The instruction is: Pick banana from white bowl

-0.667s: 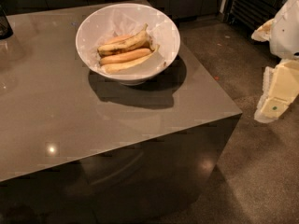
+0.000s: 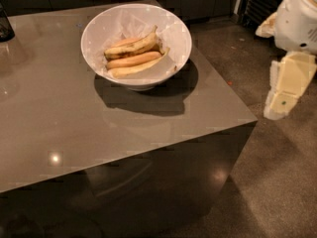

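three bananas lie packed side by side in the white bowl (image 2: 171,29), which sits toward the far side of the table. the banana (image 2: 137,69) to be picked is the pale yellow one at the front, touching the orange-tinted banana (image 2: 132,59) behind it, with the dark-streaked banana (image 2: 130,46) at the back. that crowding is the likely trouble: a grasp landing a little off could close on the wrong fruit or on two at once. the bowl's flaring wall just beside the pale one leaves little room, so a nudge might slide the bowl on the glossy table (image 2: 59,133). the gripper (image 2: 282,90) hangs well apart from the bowl, off the table's right edge over the floor (image 2: 277,182), angled downward; it is open.
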Action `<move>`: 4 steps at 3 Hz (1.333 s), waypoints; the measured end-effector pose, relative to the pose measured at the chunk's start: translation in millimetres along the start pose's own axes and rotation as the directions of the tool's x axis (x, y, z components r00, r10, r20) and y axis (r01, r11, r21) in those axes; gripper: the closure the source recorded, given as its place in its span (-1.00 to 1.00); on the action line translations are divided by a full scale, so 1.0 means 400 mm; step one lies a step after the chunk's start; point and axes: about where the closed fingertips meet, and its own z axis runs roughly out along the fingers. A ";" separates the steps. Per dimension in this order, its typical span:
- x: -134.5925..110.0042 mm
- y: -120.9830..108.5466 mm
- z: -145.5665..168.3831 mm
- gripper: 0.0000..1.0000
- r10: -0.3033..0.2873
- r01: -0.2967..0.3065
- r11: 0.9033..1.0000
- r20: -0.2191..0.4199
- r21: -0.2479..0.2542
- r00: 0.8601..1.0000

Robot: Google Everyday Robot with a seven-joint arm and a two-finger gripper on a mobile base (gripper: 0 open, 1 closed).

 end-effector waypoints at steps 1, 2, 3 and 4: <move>-0.043 -0.043 0.011 -1.00 -0.065 0.065 0.998 -0.022 -0.025 0.998; -0.044 -0.043 0.011 -1.00 -0.065 0.065 0.998 -0.022 -0.025 0.998; -0.090 -0.082 0.022 -1.00 -0.088 0.088 0.996 0.050 -0.001 0.995; -0.159 -0.139 0.032 -1.00 -0.128 0.128 0.992 0.079 0.004 0.989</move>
